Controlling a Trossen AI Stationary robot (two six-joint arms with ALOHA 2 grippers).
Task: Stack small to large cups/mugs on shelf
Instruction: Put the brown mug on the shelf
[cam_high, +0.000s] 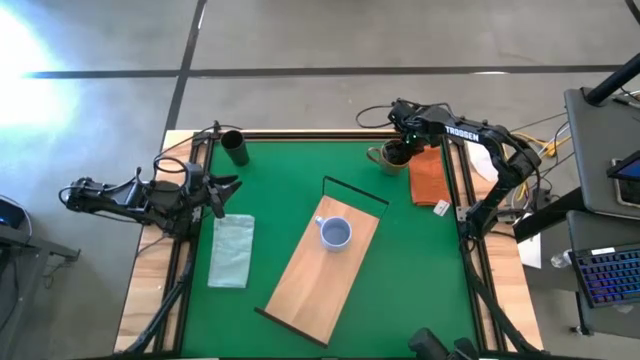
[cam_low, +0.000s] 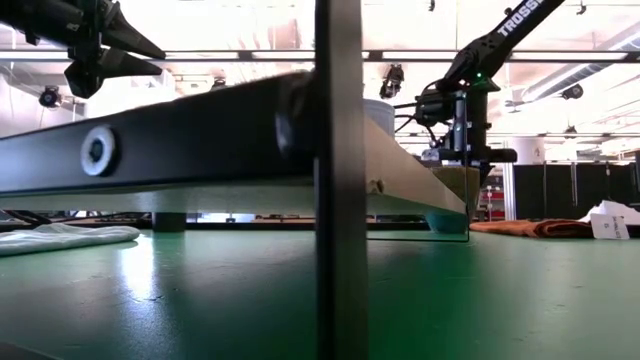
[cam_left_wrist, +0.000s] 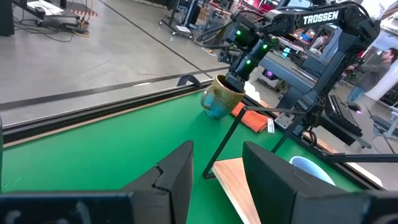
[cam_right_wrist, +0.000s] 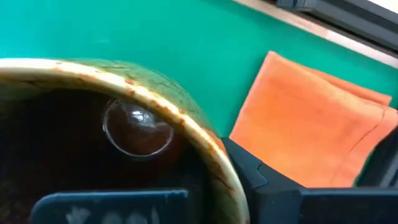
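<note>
The brown glazed mug (cam_high: 389, 155) is at the far right of the green mat, and my right gripper (cam_high: 402, 150) is shut on its rim. It looks tilted in the left wrist view (cam_left_wrist: 219, 97). The pale blue-white mug (cam_high: 334, 233) stands upright on the light-wood shelf (cam_high: 310, 285), which lies slantwise mid-table. The dark cup (cam_high: 235, 148) stands at the far left corner. My left gripper (cam_high: 228, 186) is open and empty, held above the left edge near the dark cup. My right gripper holds the brown mug by its rim (cam_right_wrist: 205, 146), on the side toward the orange cloth, with one finger (cam_right_wrist: 112, 205) inside and one (cam_right_wrist: 273, 186) outside. The fingers come from above, pointing down. The mug tilts; whether its base touches the mat I cannot tell.
An orange cloth (cam_high: 428, 175) lies just right of the brown mug. A pale green cloth (cam_high: 232, 250) lies at the left, near my left gripper. The shelf's thin dark frame (cam_high: 355, 190) stands up at its far end. Green mat shows between the shelf and the brown mug.
</note>
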